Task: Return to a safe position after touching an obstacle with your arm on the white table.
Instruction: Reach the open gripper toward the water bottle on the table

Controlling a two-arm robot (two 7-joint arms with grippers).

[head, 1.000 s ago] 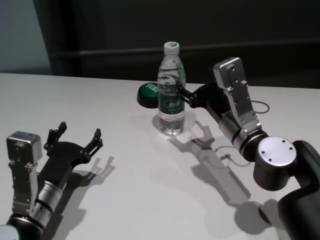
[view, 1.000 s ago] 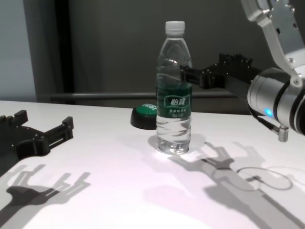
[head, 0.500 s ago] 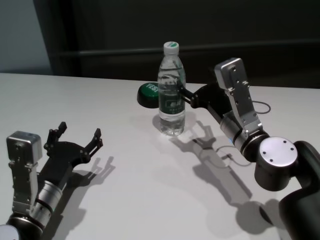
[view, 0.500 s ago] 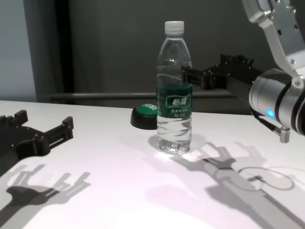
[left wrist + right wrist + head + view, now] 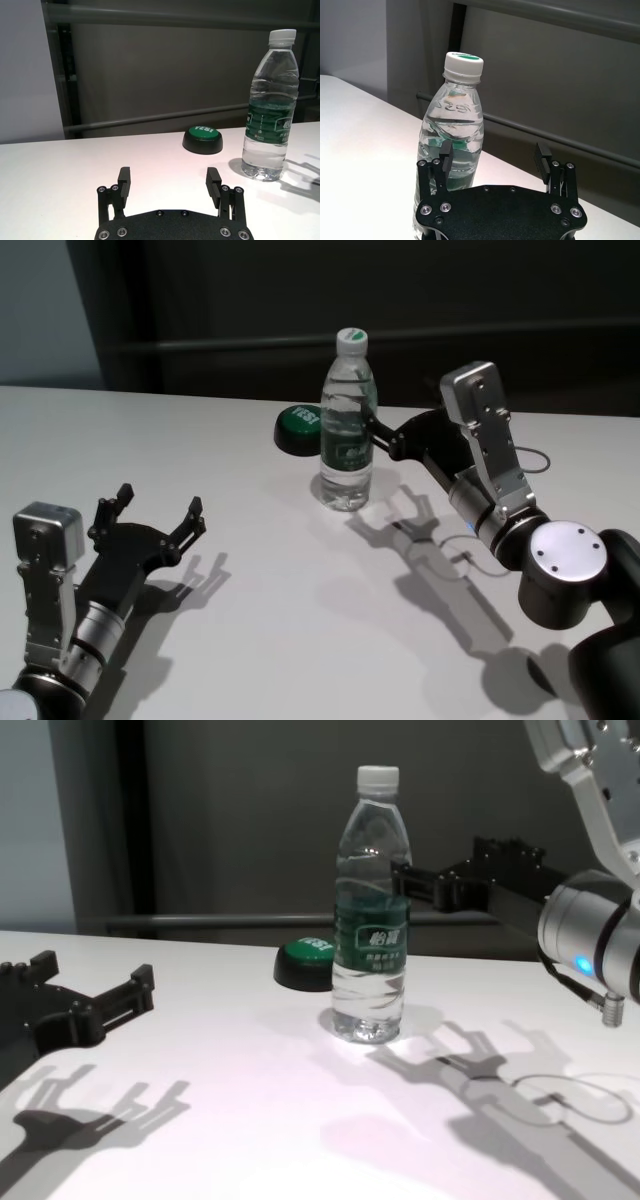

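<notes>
Jaws spread wide on both arms: the left gripper [image 5: 150, 512] rests nearest, low over the white counter [image 5: 250, 620]. Farther back, the bottle [image 5: 347, 420] stands upright, cap up, with the right gripper [image 5: 492, 160] just beside it, holding nothing.

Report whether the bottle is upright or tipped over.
Upright: the bottle stands on its base on the table, cap on top, in the head and chest views.

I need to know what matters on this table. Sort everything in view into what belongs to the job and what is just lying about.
Belongs to the job:
water bottle, upright
white table
right gripper, open, beside the bottle

Just lying about:
black button with green top, behind the bottle
left gripper, open, parked near the front
</notes>
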